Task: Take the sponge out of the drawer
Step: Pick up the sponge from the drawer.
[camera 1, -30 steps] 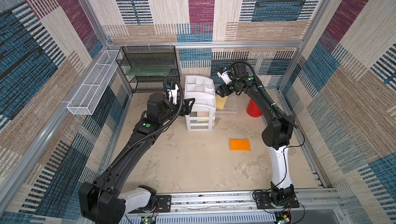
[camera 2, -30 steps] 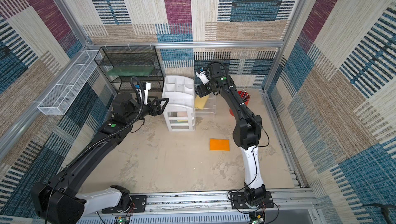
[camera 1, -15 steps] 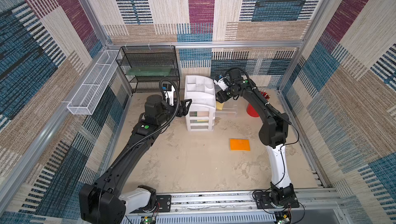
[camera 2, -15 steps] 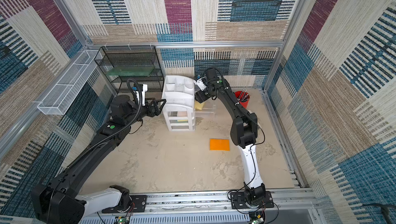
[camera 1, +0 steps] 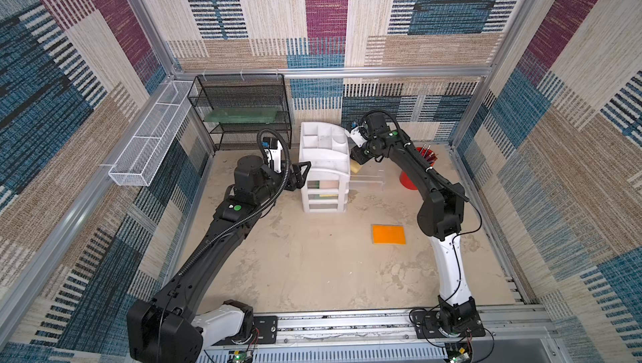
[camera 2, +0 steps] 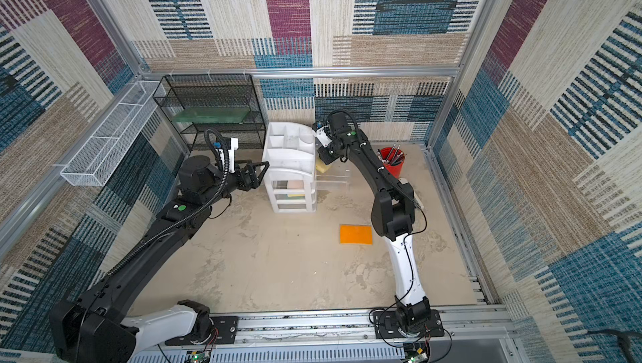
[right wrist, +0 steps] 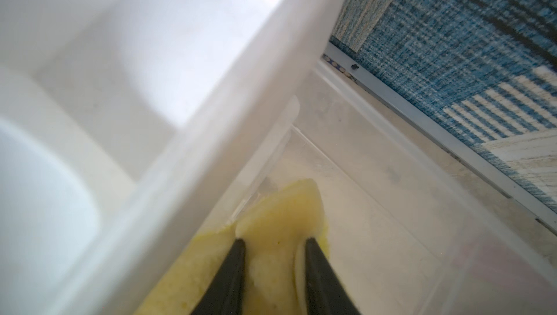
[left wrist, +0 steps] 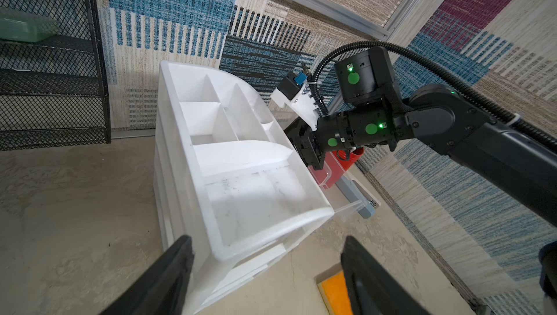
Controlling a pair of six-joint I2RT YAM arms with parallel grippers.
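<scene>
The drawer tower (camera 1: 324, 170) (camera 2: 290, 170) is white, with a compartmented tray top (left wrist: 241, 159). Its top drawer (camera 1: 370, 179) (camera 2: 334, 178) is clear and stands pulled out to the right. In it lies a pale yellow sponge (camera 1: 355, 167) (camera 2: 322, 167) (right wrist: 289, 208), close against the tower's side. My right gripper (camera 1: 356, 162) (right wrist: 272, 242) reaches down into that drawer and is closing on the sponge, which bulges between the black fingers (right wrist: 235, 265). My left gripper (camera 1: 303, 174) (left wrist: 265, 241) stands open at the tower's left side, with the tower's front corner between its fingers.
An orange sponge (camera 1: 389, 235) (camera 2: 355, 234) (left wrist: 334, 292) lies flat on the table in front of the right arm. A red cup (camera 1: 410, 178) (camera 2: 392, 166) of pens stands behind that arm. A black wire shelf (camera 1: 243, 114) and a white wire basket (camera 1: 153, 138) line the back left.
My right gripper has come down beside the tower into the pulled-out drawer and is closing on the yellow sponge. The left arm has shifted slightly, and its gripper stays open.
</scene>
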